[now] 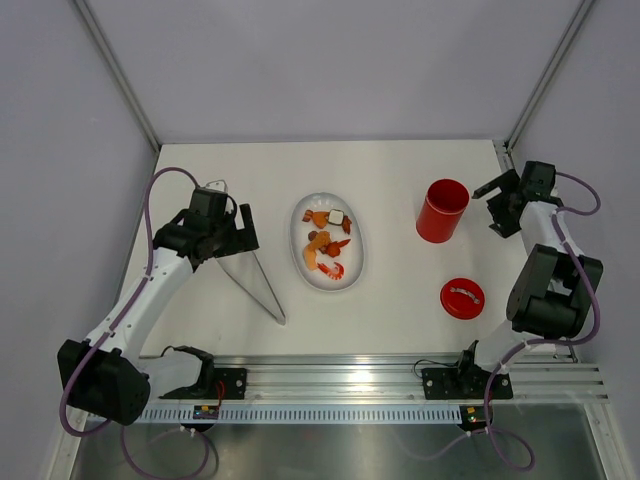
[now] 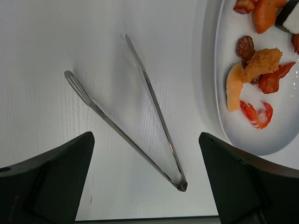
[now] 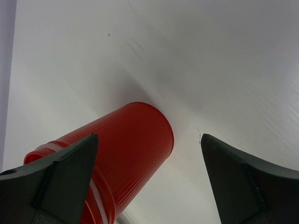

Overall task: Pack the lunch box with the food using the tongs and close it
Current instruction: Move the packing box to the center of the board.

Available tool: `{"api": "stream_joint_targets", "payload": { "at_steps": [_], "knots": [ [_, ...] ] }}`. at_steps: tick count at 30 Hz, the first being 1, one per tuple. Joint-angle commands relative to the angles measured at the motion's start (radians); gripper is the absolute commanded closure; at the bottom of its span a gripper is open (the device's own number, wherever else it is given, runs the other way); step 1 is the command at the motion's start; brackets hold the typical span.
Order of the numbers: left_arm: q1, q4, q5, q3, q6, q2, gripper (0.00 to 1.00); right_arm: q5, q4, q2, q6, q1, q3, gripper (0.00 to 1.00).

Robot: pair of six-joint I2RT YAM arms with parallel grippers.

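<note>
The silver tongs (image 1: 262,290) lie flat on the table left of the plate, their joined end (image 2: 181,185) nearest the arms' bases. My left gripper (image 1: 243,232) hovers over their spread arms, open (image 2: 145,135), holding nothing. The food (image 1: 327,243), orange, red and brown pieces plus one white-topped, sits on the white oval plate (image 1: 300,250); the left wrist view shows it at the right (image 2: 261,65). The red lunch box (image 1: 441,210) stands upright without its lid. My right gripper (image 1: 494,208) is just right of it, open (image 3: 149,136), with the box (image 3: 126,144) ahead between the fingers.
The flat round red lid (image 1: 462,298) lies on the table nearer the arms than the lunch box. Grey walls close in the back and both sides. A metal rail (image 1: 380,385) runs along the near edge.
</note>
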Motion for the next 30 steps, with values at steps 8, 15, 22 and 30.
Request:
{"api": "stream_joint_targets", "payload": {
  "at_steps": [8,15,22,30],
  "knots": [
    [-0.005,-0.016,-0.007,0.044,0.016,0.025,0.01,-0.182,0.13,0.114,0.067,0.011,-0.062,0.02],
    [-0.005,-0.052,-0.004,0.053,0.006,0.042,0.01,-0.23,0.176,0.098,0.145,0.137,-0.12,0.01],
    [-0.005,-0.064,0.036,0.032,-0.034,0.048,0.01,-0.215,0.164,0.117,0.179,0.208,-0.1,0.01],
    [-0.017,-0.095,0.002,-0.011,-0.119,0.039,0.01,-0.074,0.037,0.013,0.128,0.206,-0.046,0.0]
  ]
}}
